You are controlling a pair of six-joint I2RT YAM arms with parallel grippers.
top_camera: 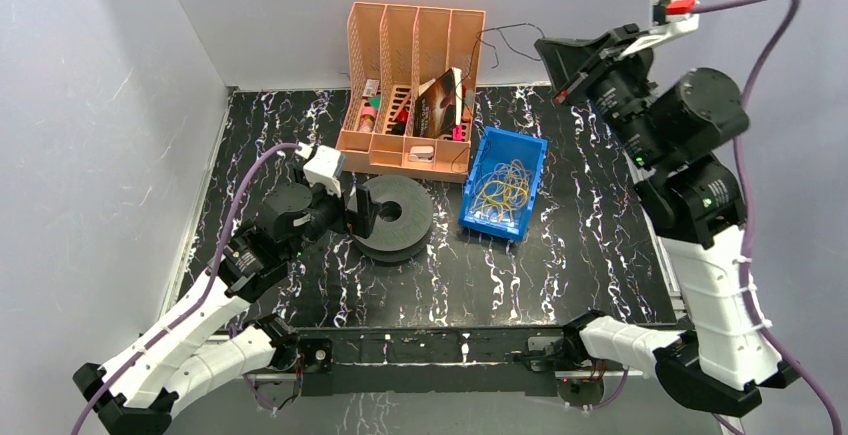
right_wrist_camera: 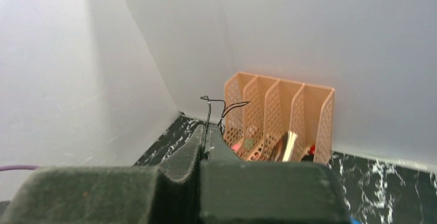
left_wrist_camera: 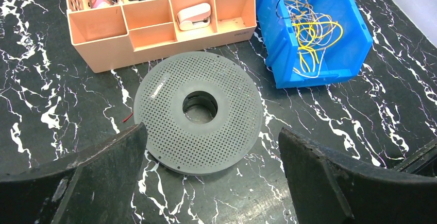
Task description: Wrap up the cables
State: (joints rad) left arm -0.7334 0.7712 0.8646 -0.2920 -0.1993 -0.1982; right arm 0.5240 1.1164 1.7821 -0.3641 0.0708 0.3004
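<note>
A thin black cable (right_wrist_camera: 208, 109) sticks up from my right gripper (right_wrist_camera: 208, 131), which is shut on it and raised high at the back right, beside the wall. From above, that cable (top_camera: 505, 28) trails left from the right gripper (top_camera: 548, 51) toward the organizer. More cables (left_wrist_camera: 312, 33), mostly yellow, lie tangled in the blue bin (left_wrist_camera: 278, 54). A short red cable end (left_wrist_camera: 127, 117) pokes out from under the grey spool (left_wrist_camera: 170, 131). My left gripper (left_wrist_camera: 211, 152) is open just short of the spool's near rim, with nothing between its fingers; from above, the left gripper (top_camera: 360, 211) sits at the spool's (top_camera: 410, 217) left side.
A peach desk organizer (top_camera: 412, 95) with file slots and small trays stands at the back centre, holding bottles, a book and a white stapler (left_wrist_camera: 193, 15). The blue bin (top_camera: 528, 155) sits to its right. Grey walls close in the left, back and right sides.
</note>
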